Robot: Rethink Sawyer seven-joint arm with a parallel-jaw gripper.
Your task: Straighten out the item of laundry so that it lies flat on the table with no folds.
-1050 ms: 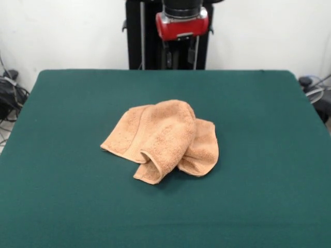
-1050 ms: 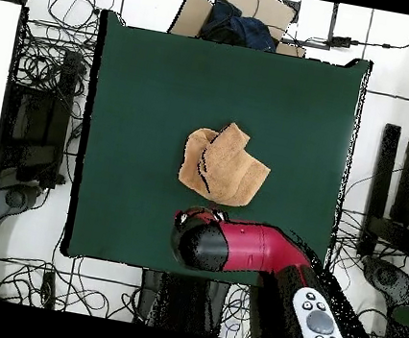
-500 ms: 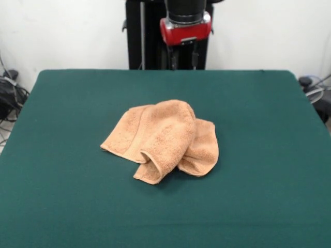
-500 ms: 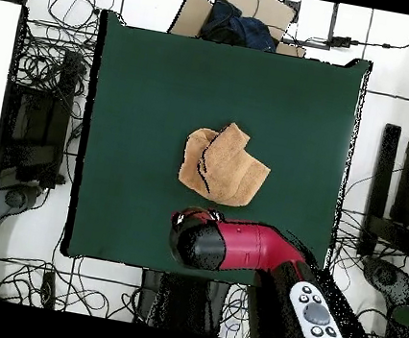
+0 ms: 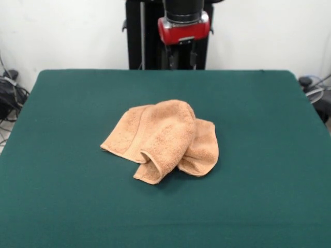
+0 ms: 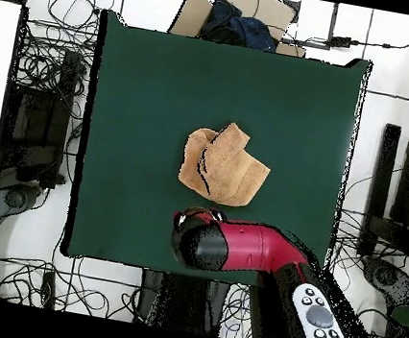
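White wall stands behind the table [image 5: 62, 206], and its dark green top is bare except for one thing. Near the middle lies the towel [image 5: 163, 139], peach-orange, crumpled and folded over itself: one thick fold rolls across the top toward the near side, and a second flap sticks out beside it. From above we see the same heap with a dark crease between its layers.

We see the tool [image 5: 183, 54] high up at the far edge of the table, well apart from the towel and holding nothing. Two thin dark fingers hang under the red collar, and they are fully open. In the overhead view only the red arm [image 6: 243, 247] shows, over the table edge beside the towel.

We judge that the task is not yet begun. One risk is that the tool pinches two layers together, because the folds lie on each other; then the towel lifts as a bundle and falls crumpled again. Another risk is that a pull on the thick fold only drags the whole towel along the felt.
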